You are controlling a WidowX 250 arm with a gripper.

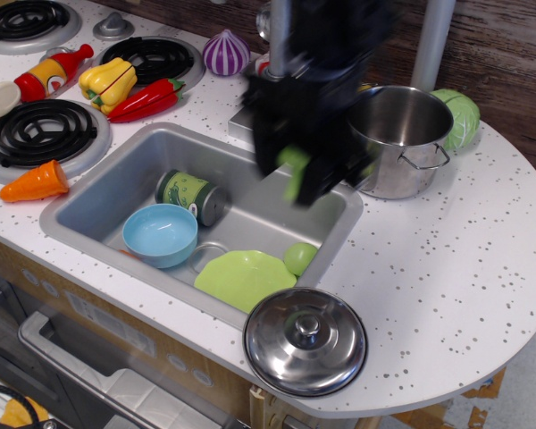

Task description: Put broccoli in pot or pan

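My gripper (300, 183) is motion-blurred, raised above the sink's back right corner, just left of the pot. It is shut on the broccoli (294, 164), a small light-green piece showing between the dark fingers. The shiny steel pot (402, 174) stands on the counter to the right of the gripper, with its inside open to view. The arm hides the pot's left rim and most of the tap base.
The sink (89, 192) holds a light-blue bowl (160, 234), a green can (189, 194), a flat green plate (241, 277) and a smooth green ball (298, 257). A steel lid (305, 340) lies on the front counter. A cabbage (463, 116) sits behind the pot, and a carrot (36, 182) lies at the left.
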